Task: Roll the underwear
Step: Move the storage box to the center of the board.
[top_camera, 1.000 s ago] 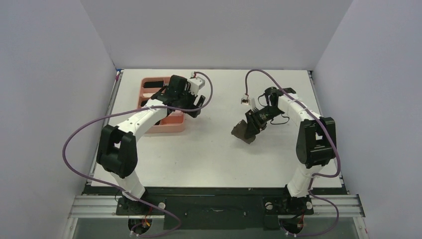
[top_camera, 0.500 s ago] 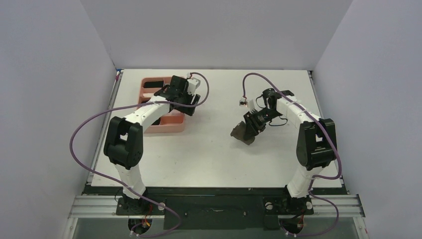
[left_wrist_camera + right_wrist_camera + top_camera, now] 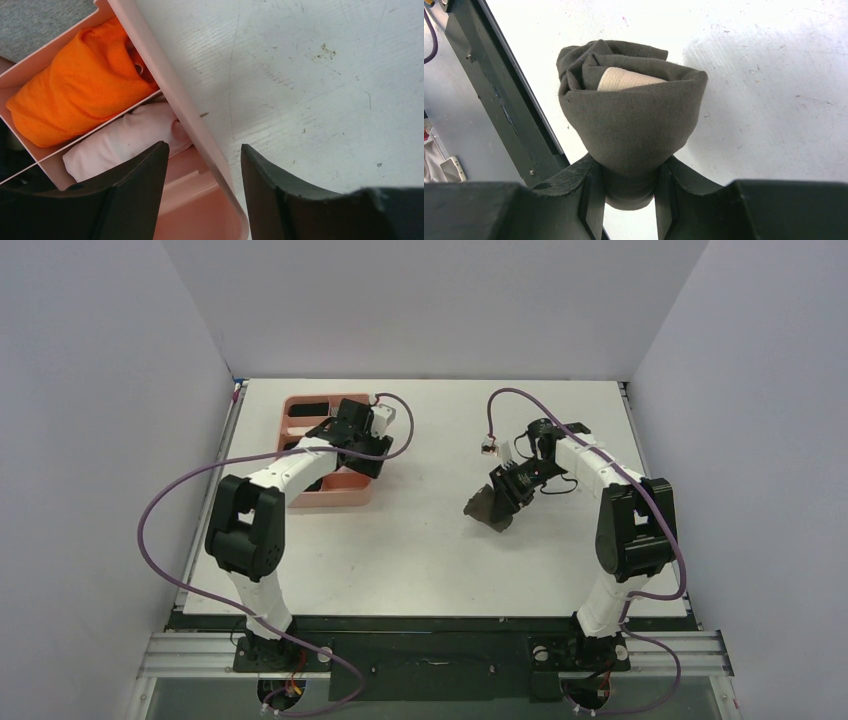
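Note:
The underwear (image 3: 490, 506) is a dark grey-brown roll with beige waistband showing at its end (image 3: 631, 115). My right gripper (image 3: 508, 490) is shut on it, its fingers (image 3: 591, 192) pinching the roll's lower part, holding it at the table's middle right. My left gripper (image 3: 372, 455) is open and empty. Its jaws straddle the right wall of the pink tray (image 3: 200, 125), one inside the tray and one over the table. The tray (image 3: 345, 498) sits at the table's far left.
In the tray, an orange rolled cloth (image 3: 80, 85) and a pale pink rolled cloth (image 3: 125, 142) lie in separate compartments. A dark compartment (image 3: 312, 407) shows at the tray's back. Purple cables loop from both arms.
My left gripper has drawn back to the left, from the table beside the tray to over the tray's right wall. My right gripper with the underwear has barely moved.

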Robot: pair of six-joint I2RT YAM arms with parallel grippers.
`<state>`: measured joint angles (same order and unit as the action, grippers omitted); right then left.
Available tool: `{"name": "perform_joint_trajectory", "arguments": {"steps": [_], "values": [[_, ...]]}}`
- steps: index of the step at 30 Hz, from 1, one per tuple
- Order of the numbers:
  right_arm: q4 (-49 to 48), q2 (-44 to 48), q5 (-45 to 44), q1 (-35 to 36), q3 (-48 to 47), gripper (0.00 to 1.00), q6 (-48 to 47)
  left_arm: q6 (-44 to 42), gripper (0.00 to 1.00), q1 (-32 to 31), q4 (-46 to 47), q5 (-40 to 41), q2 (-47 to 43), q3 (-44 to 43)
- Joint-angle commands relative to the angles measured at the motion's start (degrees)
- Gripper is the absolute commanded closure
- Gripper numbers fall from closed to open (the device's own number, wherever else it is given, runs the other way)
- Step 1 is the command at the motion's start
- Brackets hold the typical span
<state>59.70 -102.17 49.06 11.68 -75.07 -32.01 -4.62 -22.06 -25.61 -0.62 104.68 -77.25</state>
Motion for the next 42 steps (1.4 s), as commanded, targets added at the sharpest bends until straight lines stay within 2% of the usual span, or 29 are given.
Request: {"name": "perform_joint_trajectory", "arguments": {"steps": [1,7,13,16,18,24,36,40,42], "values": [[-1.2,2.4,0.6,0.3,0.6,1.00,-0.3,0.8,0.51,0.6,0.5,-0.9,1.8,-3.1],[-1.2,2.8,0.4,0.1,1.2,1.00,-0.5,1.0,0.67,0.4,-1.4,-4.2,3.7,-5.0],[-1.2,2.9,0.1,-0.1,1.3,1.00,-0.5,1.2,0.79,-1.0,-3.4,-6.5,3.9,-5.8],[-1.2,3.3,0.2,-0.7,1.3,1.00,-0.5,0.5,0.94,-2.7,-4.6,-6.8,4.1,-6.2],[-1.2,3.8,-0.1,-1.2,1.3,1.00,-0.3,0.0,1.00,-4.5,-4.9,-6.8,4.2,-6.1],[-1.2,5.6,-0.9,-3.6,2.3,1.00,0.0,0.4,1.00,-11.0,-5.8,-6.6,5.0,-6.5],[-0.3,10.3,-3.4,-12.8,4.4,1.00,-0.3,5.2,0.99,-23.9,-5.8,-8.2,7.2,-7.4],[-0.8,11.9,-4.4,-13.4,4.6,1.00,1.0,7.8,0.85,-25.0,-5.0,-9.3,7.8,-7.9],[-1.7,12.8,-5.1,-13.4,4.4,1.00,2.5,8.2,0.73,-24.9,-4.6,-9.7,7.2,-7.7]]}}
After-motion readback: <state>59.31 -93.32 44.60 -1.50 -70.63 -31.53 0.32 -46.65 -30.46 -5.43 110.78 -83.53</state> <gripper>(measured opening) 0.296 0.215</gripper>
